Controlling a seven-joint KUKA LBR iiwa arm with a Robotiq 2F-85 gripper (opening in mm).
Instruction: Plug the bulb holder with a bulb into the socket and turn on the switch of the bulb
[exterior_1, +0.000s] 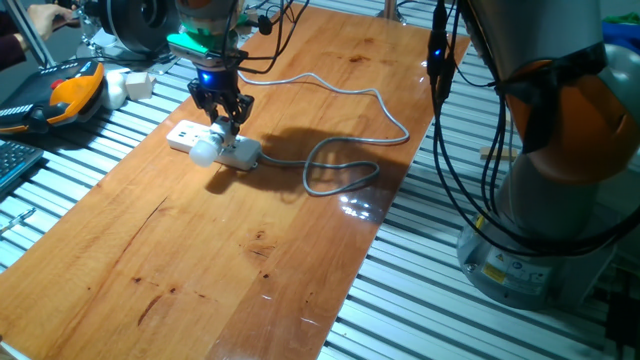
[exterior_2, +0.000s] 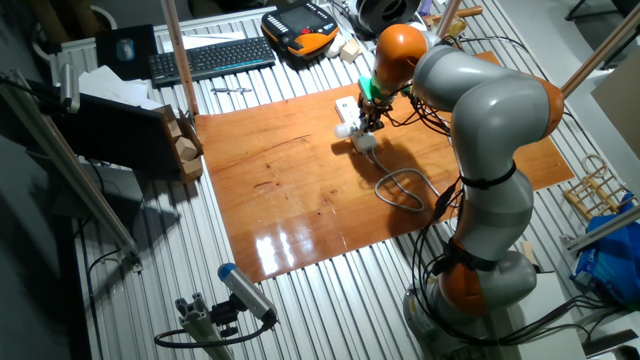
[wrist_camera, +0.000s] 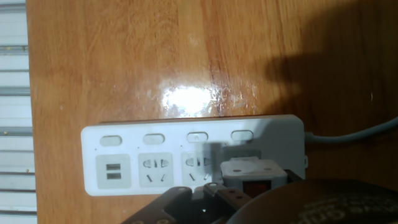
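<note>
The socket, a long white power strip (wrist_camera: 124, 140), lies on the wooden table; it also shows in both fixed views (exterior_1: 185, 133). The white boxy bulb holder (wrist_camera: 252, 171) with its red mark stands in the outlet nearest the cable end. The frosted bulb (exterior_1: 203, 152) sticks out sideways from it, over the strip's near edge, and shows in both fixed views (exterior_2: 343, 130). My gripper (exterior_1: 229, 124) hangs straight above the holder, its fingertips (wrist_camera: 219, 191) closed on the holder. The bulb is out of the hand view.
The strip's grey cable (exterior_1: 340, 172) loops across the table to the right of it. A keyboard (exterior_2: 212, 57), an orange-black pendant (exterior_1: 75, 92) and small white parts lie beyond the table's far-left edge. The robot base (exterior_1: 545, 200) stands at the right.
</note>
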